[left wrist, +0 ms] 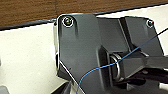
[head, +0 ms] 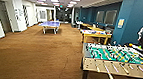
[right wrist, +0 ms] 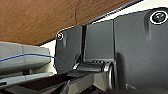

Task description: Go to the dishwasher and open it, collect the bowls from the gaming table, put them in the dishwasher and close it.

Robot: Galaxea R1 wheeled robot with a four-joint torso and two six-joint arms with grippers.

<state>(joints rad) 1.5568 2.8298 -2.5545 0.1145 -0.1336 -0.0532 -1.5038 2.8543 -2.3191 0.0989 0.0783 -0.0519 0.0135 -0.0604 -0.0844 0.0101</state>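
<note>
Head view: football table point(head: 116, 59) looms near right, gaming table point(head: 96, 33) farther; cutting close risks a bump. Gripper state: cannot tell.

A brown carpet point(head: 36, 54) covers the floor. The table-football table point(head: 115, 60) has a green field with white markings, pale wooden sides and black legs. Beyond the table-football table stands a table with a white top and yellow edge point(head: 96, 34), bearing many-coloured patches. Far left of it sits a blue ping-pong table point(head: 49, 24). Behind it, the wall point(head: 134, 20) is deep teal; the opposite walls are white.
</note>
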